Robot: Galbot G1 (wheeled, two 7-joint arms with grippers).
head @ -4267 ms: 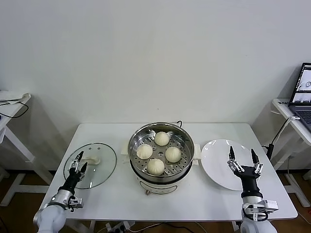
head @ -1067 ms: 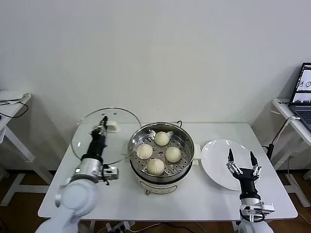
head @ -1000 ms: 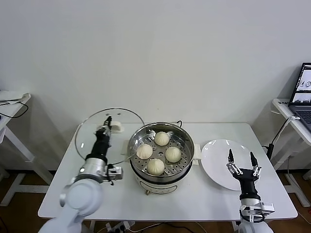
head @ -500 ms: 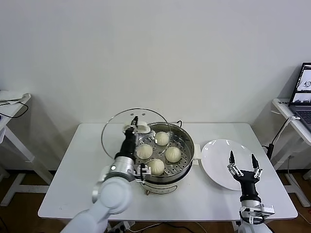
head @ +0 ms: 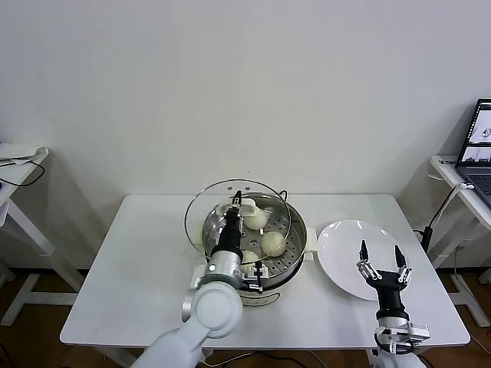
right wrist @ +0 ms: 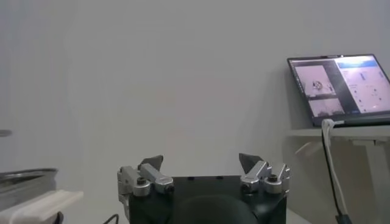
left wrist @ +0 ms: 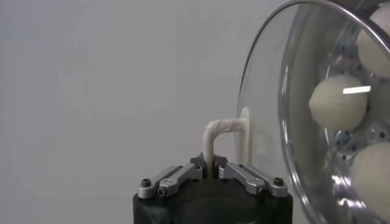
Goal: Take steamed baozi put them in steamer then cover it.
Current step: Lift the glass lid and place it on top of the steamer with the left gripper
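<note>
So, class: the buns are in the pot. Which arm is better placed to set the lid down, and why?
Left. The left gripper is shut on the cover handle, above the steamer. The right gripper hangs open by the plate.

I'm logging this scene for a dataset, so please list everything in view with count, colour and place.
Round shiny steel steamer pot: one, silver with white side handles, centre of the table.
Cream-white pleated baozi buns: four earlier; three show now, the rest hidden by the arm, on the perforated tray inside.
Round clear glass lid: one, metal rim, white handle, held tilted above the pot.
Flat white plate: one, right of the pot.
White table: one, under everything.
Laptop: one, dark, on a side stand at far right.
Left gripper: shut on the lid's handle, over the pot.
Right gripper: open, idle over the plate's near edge.
</note>
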